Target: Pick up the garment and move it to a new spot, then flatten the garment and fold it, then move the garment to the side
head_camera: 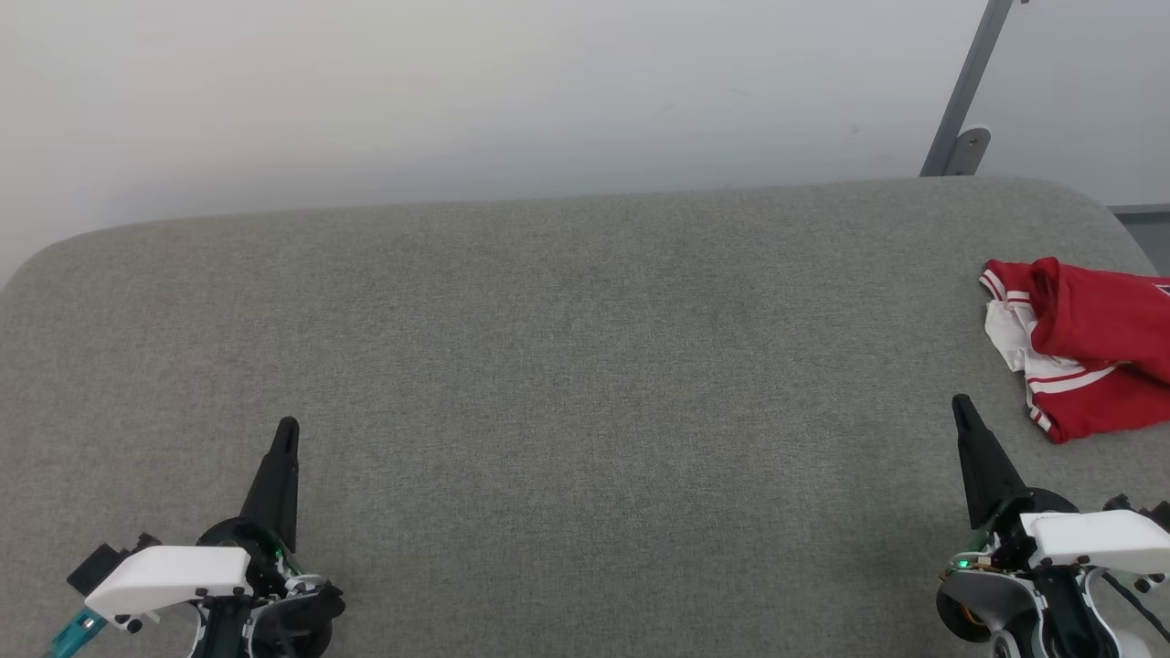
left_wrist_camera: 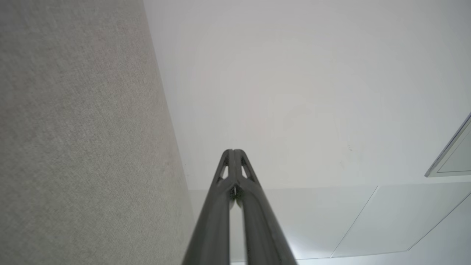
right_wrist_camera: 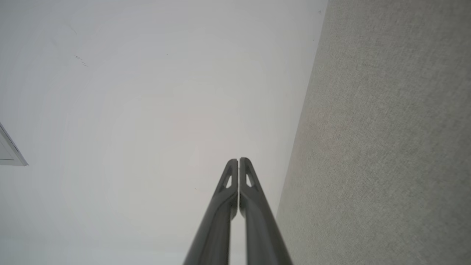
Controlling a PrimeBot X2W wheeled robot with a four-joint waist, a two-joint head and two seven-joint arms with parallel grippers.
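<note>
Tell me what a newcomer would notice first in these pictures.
The crumpled red garment with white trim stands out at the right edge of the grey fabric surface. Next come the left hand at the lower left and the right hand at the lower right, both shut and holding nothing.

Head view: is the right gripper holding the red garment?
No: the right gripper is shut on nothing and stands apart from the garment, which lies bunched on the grey surface.
</note>
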